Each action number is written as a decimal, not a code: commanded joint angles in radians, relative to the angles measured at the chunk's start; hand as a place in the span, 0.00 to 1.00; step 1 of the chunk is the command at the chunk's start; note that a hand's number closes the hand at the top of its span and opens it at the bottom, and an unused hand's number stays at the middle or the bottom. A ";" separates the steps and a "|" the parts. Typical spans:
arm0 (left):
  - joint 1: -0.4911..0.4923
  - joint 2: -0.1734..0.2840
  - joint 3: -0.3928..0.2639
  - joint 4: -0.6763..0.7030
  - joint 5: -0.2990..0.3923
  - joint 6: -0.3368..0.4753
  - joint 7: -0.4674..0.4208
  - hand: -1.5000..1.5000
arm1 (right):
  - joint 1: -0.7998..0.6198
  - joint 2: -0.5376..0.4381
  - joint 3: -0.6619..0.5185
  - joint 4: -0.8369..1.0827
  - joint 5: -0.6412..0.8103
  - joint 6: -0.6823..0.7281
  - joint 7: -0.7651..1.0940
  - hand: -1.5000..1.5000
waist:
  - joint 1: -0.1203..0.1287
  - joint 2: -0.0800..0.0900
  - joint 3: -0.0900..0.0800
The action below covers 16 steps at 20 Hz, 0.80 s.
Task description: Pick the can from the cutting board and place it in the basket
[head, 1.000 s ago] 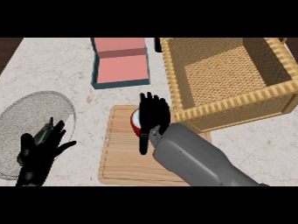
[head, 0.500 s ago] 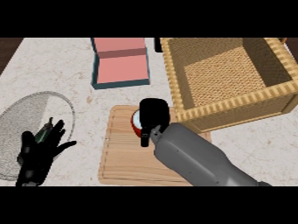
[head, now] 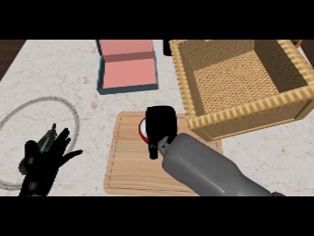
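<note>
Right forearm (head: 203,168): thick, smooth grey casing, rounded and tube-like, slightly glossy with a paler sheen along its top, narrowing toward the view's lower edge. Right hand (head: 161,125): all black, blocky palm, short dark fingers. Left hand (head: 42,159): also all black, slim fingers and thumb, matte. No cables, screws or markings can be made out.

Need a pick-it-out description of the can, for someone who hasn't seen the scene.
Start at the big woven wicker basket at the counter's upper right. Just left of its lower corner lies a light wooden cutting board. The red-and-white can stands near the board's top edge, mostly hidden under the black right hand; it's the only red thing there.
</note>
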 commanded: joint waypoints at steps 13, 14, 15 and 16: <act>0.031 0.004 -0.005 0.015 0.002 -0.020 0.034 0.50 | 0.210 0.005 0.295 -0.508 0.315 -0.374 0.282 1.00 | -0.006 0.001 -0.004; 0.017 -0.001 0.018 0.032 0.013 -0.011 0.019 0.50 | 0.188 0.005 0.284 -0.557 0.354 -0.390 0.287 1.00 | -0.016 0.000 -0.006; 0.043 0.015 0.010 0.039 0.009 -0.033 0.019 0.50 | 0.186 0.005 0.294 -0.599 0.388 -0.391 0.313 1.00 | -0.014 -0.002 -0.007; 0.038 -0.002 -0.017 0.016 -0.009 -0.020 0.029 0.50 | 0.177 0.006 0.324 -0.610 0.442 -0.388 0.348 1.00 | -0.010 -0.001 -0.007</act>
